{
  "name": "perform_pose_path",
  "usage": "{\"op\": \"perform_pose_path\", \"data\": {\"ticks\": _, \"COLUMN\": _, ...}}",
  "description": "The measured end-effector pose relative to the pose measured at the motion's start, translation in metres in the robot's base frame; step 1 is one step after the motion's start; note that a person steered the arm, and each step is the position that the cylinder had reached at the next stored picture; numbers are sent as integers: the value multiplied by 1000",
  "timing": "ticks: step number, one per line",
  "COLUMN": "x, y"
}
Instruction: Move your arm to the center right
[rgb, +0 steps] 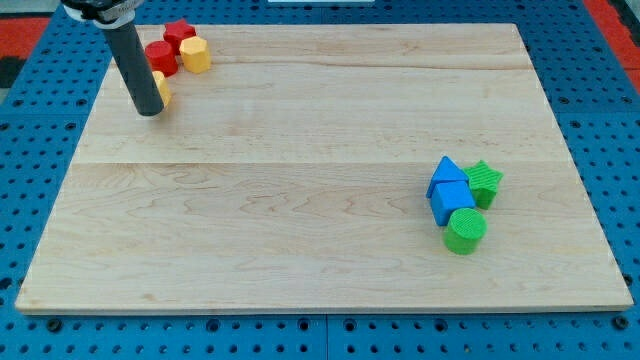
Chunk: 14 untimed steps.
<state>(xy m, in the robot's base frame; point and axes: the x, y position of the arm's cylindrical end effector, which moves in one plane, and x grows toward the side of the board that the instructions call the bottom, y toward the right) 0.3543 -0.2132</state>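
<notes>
My tip (150, 110) rests on the wooden board (320, 170) near the view's top left corner. The dark rod partly hides a yellow block (161, 88) just right of it. A red cylinder (161, 57), a red star-like block (180, 34) and a yellow hexagonal block (196, 54) sit close together above and right of the tip. At the view's right, far from the tip, a blue triangular block (446, 172), a blue cube (452, 199), a green star block (485, 182) and a green cylinder (465, 230) form a cluster.
The board lies on a blue perforated base (40, 330). A red area (20, 25) shows at the view's top left beyond the board.
</notes>
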Motion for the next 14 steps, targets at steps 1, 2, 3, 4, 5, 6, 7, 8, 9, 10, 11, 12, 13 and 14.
{"op": "perform_pose_path", "data": {"ticks": 1, "x": -17, "y": 0}}
{"op": "perform_pose_path", "data": {"ticks": 2, "x": -35, "y": -1}}
{"op": "perform_pose_path", "data": {"ticks": 3, "x": -27, "y": -37}}
{"op": "perform_pose_path", "data": {"ticks": 4, "x": -19, "y": -47}}
{"op": "perform_pose_path", "data": {"ticks": 5, "x": -19, "y": -47}}
{"op": "perform_pose_path", "data": {"ticks": 6, "x": -15, "y": 3}}
{"op": "perform_pose_path", "data": {"ticks": 7, "x": -15, "y": 83}}
{"op": "perform_pose_path", "data": {"ticks": 8, "x": -14, "y": 175}}
{"op": "perform_pose_path", "data": {"ticks": 9, "x": -10, "y": 281}}
{"op": "perform_pose_path", "data": {"ticks": 10, "x": 8, "y": 371}}
{"op": "perform_pose_path", "data": {"ticks": 11, "x": 37, "y": 464}}
{"op": "perform_pose_path", "data": {"ticks": 12, "x": 72, "y": 506}}
{"op": "perform_pose_path", "data": {"ticks": 13, "x": 114, "y": 506}}
{"op": "perform_pose_path", "data": {"ticks": 14, "x": 119, "y": 512}}
